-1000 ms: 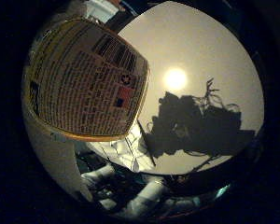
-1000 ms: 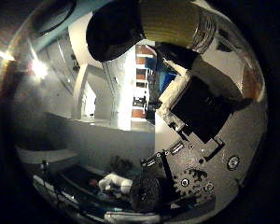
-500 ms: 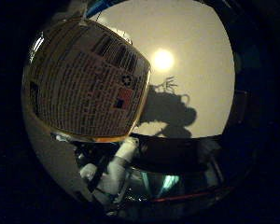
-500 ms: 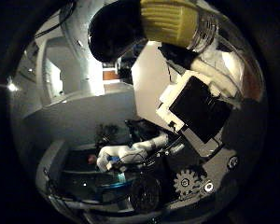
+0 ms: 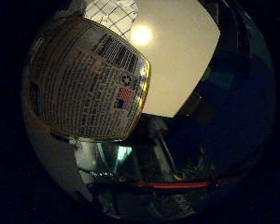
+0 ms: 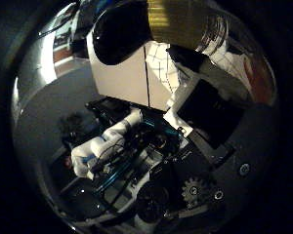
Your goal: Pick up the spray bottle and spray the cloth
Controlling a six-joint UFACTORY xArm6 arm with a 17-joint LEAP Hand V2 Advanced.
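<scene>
The spray bottle [image 5: 84, 79] fills much of the right little finger side palm view, its printed yellow-edged label close against the palm. In the right thumb side palm view its yellow body [image 6: 181, 21] and a black part [image 6: 122, 29] next to it show. My hand [image 6: 210, 117] shows there as white and black finger parts lying along the bottle, shut on it. The bottle is held in the air away from the white table [image 5: 182, 56]. A pale checked cloth [image 5: 110, 13] lies on the table at its far edge.
A bright lamp reflection [image 5: 140, 35] sits on the table top. Beyond the table's edge are dark floor and a frame with a red strip [image 5: 177, 184]. The white arm [image 6: 103, 146] and dark equipment show below the bottle.
The whole picture has swung, so the hand has turned with the bottle. The table now fills less of the view and the checked cloth has come into sight. The bottle stays fixed against the palm.
</scene>
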